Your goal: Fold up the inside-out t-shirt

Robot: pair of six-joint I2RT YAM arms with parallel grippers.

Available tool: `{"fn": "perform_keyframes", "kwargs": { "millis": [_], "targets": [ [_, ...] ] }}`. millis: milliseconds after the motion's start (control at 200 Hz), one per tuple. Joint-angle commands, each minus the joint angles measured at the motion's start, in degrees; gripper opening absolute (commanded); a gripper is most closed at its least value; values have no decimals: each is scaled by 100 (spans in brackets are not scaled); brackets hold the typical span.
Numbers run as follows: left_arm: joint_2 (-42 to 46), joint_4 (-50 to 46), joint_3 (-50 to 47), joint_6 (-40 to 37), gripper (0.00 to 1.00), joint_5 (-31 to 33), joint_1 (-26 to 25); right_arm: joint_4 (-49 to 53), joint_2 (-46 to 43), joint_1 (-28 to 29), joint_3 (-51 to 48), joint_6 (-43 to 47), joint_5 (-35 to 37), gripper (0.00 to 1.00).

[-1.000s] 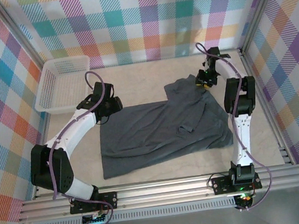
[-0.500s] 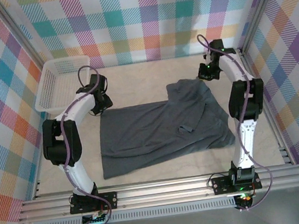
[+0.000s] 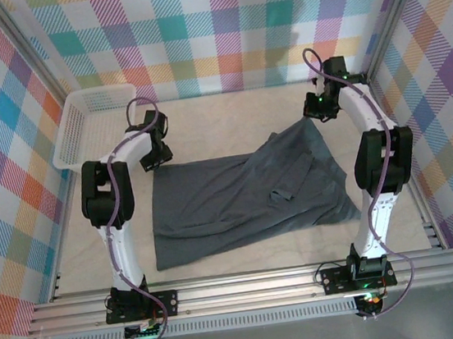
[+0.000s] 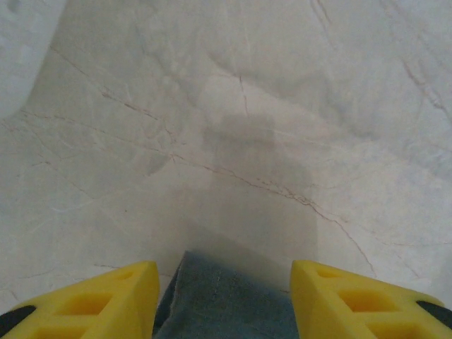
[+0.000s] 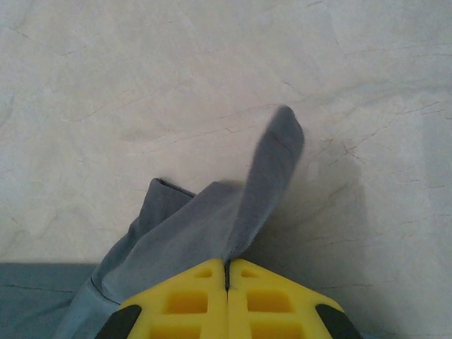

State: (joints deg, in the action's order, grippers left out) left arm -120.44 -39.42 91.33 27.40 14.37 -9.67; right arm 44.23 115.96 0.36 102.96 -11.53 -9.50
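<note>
The inside-out t-shirt lies spread in the middle of the table, dark slate-grey. Its far right corner is pulled up off the table into my right gripper. In the right wrist view that gripper is shut on a fold of the shirt, and a strip of fabric sticks up beyond the fingertips. My left gripper is at the shirt's far left corner. Its yellow fingers stand apart, open, with the shirt's corner lying between them untouched.
A white lattice basket stands at the far left, just behind the left arm. Bare marbled tabletop runs along the back between the grippers. Checked walls close in both sides, and a metal rail crosses the near edge.
My right gripper shut on the shirt's far right corner and drew it up and back to the right. The left arm swung in, bringing its open gripper down to the far left corner.
</note>
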Motion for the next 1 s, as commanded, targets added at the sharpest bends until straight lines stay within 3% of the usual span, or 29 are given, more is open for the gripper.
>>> {"fn": "perform_keyframes", "kwargs": {
  "millis": [0,170,265,345,540,800,995],
  "targets": [
    [-98,-215,25,28,52,-125,53,-17,38,6,75,-45,-162,0],
    [-293,-174,52,108,47,-194,49,-28,60,7,73,-108,-206,0],
    [-298,-142,65,124,28,-328,57,-26,125,4,101,-136,-169,0],
    [-215,-183,82,188,0,-404,81,24,205,7,180,-206,5,0],
    [780,-38,-361,554,0,-714,322,-79,202,-167,125,-238,415,0],
    [1243,50,-847,869,0,-1031,517,-74,440,-344,-32,-67,-728,1],
    [1384,-34,-745,860,0,-1090,534,106,361,-343,200,-85,-622,2]
  ]
}}
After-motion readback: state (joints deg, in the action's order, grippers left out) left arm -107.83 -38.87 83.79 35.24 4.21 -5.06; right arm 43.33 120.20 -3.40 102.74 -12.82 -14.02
